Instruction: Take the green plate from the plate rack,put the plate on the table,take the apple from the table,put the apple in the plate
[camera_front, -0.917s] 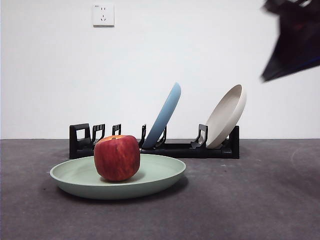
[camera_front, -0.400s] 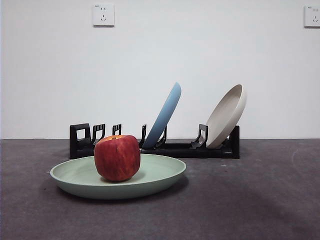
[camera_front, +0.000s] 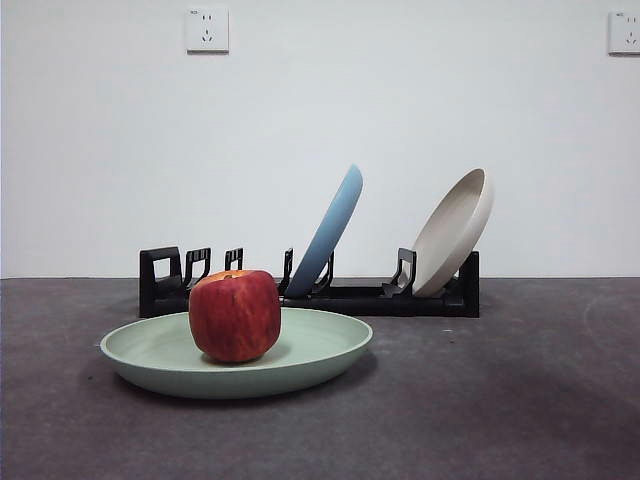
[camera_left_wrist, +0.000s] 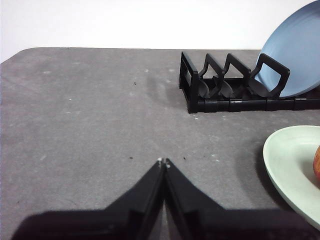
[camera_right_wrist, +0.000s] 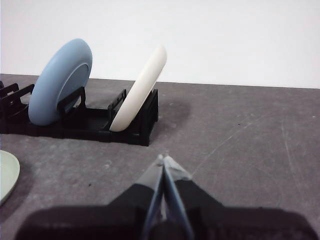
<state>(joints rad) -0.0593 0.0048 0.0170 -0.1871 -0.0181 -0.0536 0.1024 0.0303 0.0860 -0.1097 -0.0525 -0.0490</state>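
Gone from the front view since a second before: the dark arm that had hung at the upper right, well above the rack (camera_front: 308, 290). Nothing else shifted; apple (camera_front: 234, 315) and plates as earlier.

Apple sat upright inside the green plate (camera_front: 320, 352), at about its middle. Green plate lay flat on the counter (camera_front: 500, 400), just in front of the rack, apart from it. Rack stood behind, carrying a blue plate (camera_front: 326, 235) tilted in a middle slot and the beige plate tilted at the far end; slots at the other end bare.

Left claw (camera_left_wrist: 164, 162) pressed together, pinching nothing, low over bare counter, beside the green plate's rim (camera_left_wrist: 285, 165) and near the rack's bare end (camera_left_wrist: 192, 90). Right claw (camera_right_wrist: 163, 159) likewise pressed together, pinching nothing, over bare counter in front of the rack's end with the beige plate (camera_right_wrist: 140, 95), well apart from the apple.
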